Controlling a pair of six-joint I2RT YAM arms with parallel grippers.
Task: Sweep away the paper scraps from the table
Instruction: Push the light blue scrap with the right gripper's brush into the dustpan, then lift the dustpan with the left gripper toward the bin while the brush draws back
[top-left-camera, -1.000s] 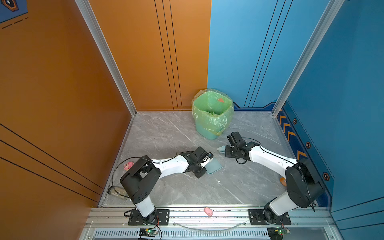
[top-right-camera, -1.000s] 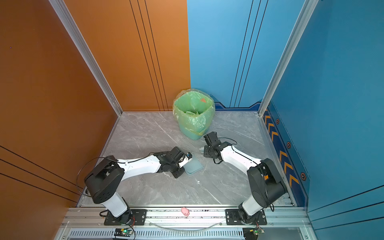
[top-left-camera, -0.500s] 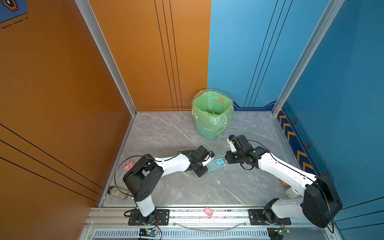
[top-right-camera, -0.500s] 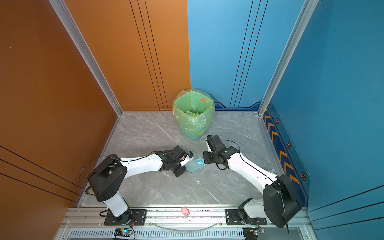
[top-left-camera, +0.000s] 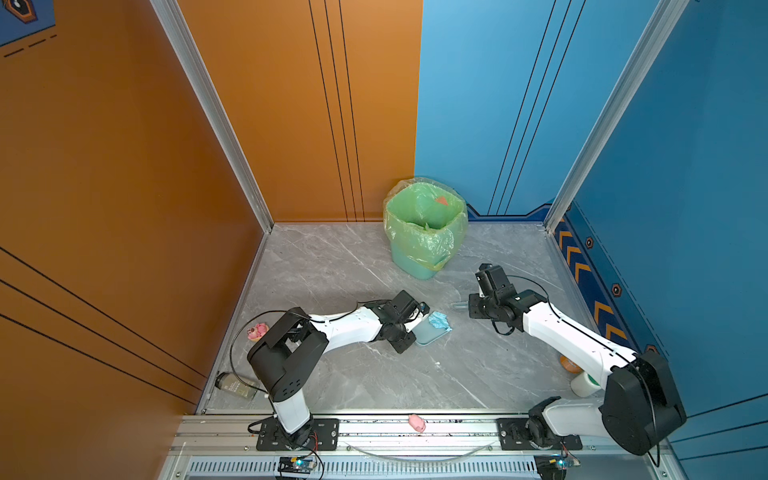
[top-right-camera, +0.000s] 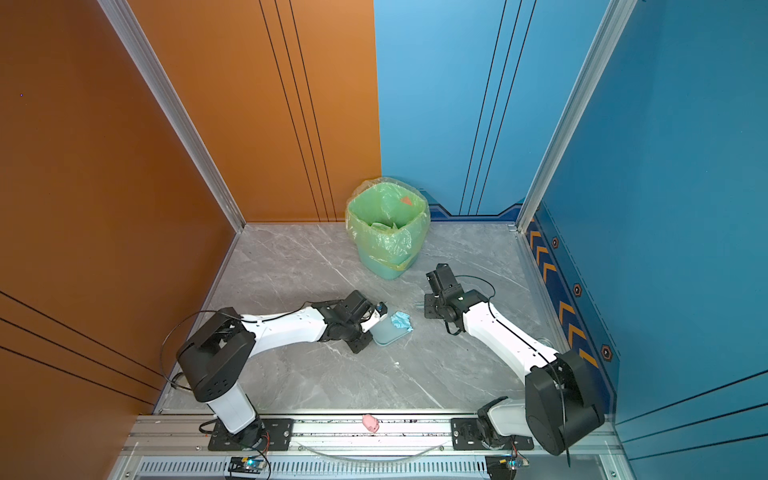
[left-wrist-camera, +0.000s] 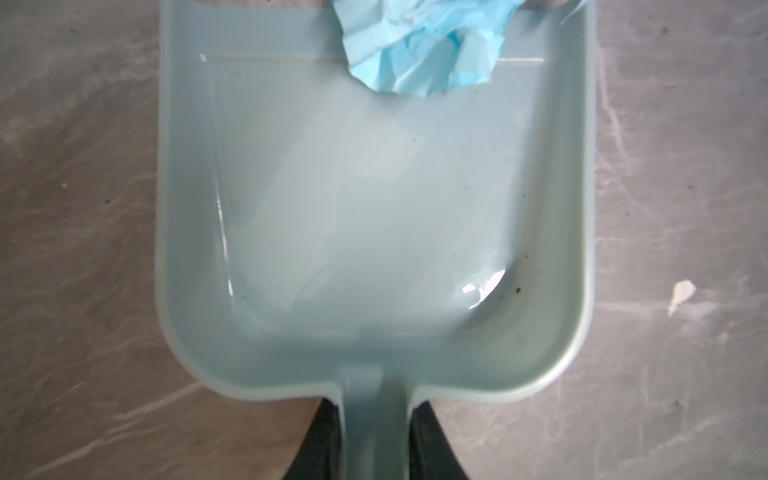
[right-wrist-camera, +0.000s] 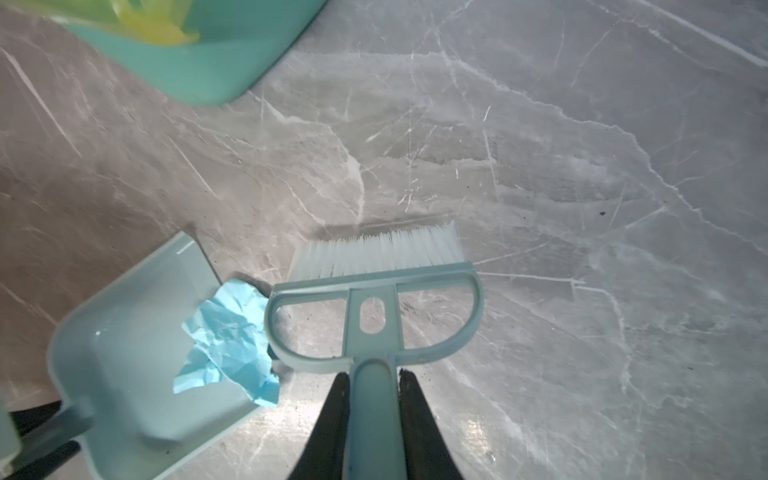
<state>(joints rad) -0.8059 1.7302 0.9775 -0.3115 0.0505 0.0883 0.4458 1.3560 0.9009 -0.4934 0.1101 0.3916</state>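
One crumpled bright blue paper scrap (top-left-camera: 439, 321) (top-right-camera: 401, 320) lies on the front lip of a pale blue dustpan (top-left-camera: 424, 336) (left-wrist-camera: 374, 208), partly over its edge (right-wrist-camera: 228, 336). The dustpan rests flat on the grey marbled table (top-left-camera: 374, 374). My left gripper (left-wrist-camera: 376, 440) is shut on the dustpan's handle. My right gripper (right-wrist-camera: 371, 415) is shut on the handle of a small pale blue brush (right-wrist-camera: 374, 282). Its white bristles hang a little above the table just right of the scrap, a short gap away (top-left-camera: 459, 306).
A teal bin with a yellow-green liner (top-left-camera: 424, 232) stands behind the dustpan near the back wall. A pink pig figurine (top-left-camera: 417, 422) sits on the front rail. A pink toy (top-left-camera: 258, 331) and a bottle (top-left-camera: 235, 384) lie by the left wall; a white cup (top-left-camera: 584, 382) by the right arm.
The right arm swept the brush left to the dustpan, leaving the blue scrap on its lip, then drew back to the right. The left arm held the dustpan almost still.
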